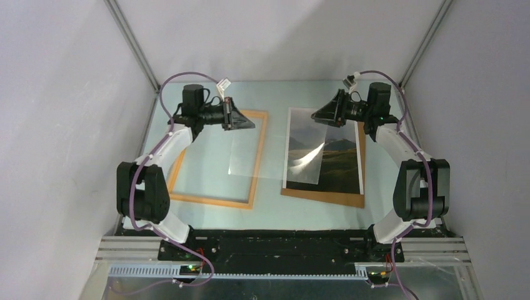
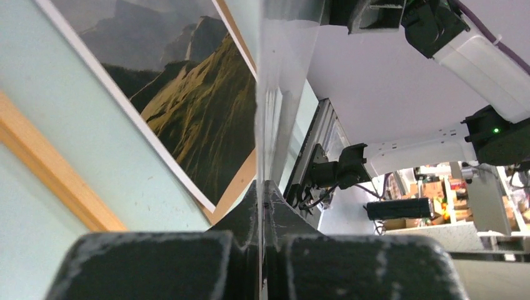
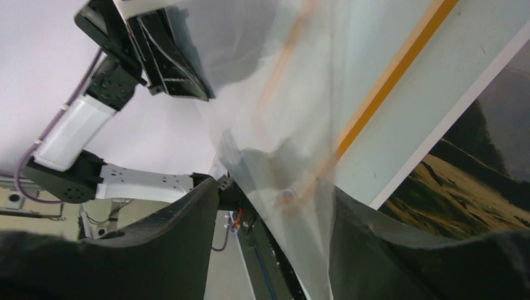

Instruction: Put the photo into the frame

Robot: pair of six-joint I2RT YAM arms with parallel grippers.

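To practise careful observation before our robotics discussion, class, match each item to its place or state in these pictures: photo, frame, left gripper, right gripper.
Column 1:
1. photo
2. frame
3. left gripper
4. right gripper

Column 2:
A. shut on the clear pane
B. lying on the brown backing board
C. open, fingers either side of the clear pane
D. flat on the table, on the left

Pairs: 1-B; 2-D; 3-A; 4-C

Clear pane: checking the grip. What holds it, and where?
The left gripper is shut on the clear pane at its left edge; the right gripper stands open around the other side.
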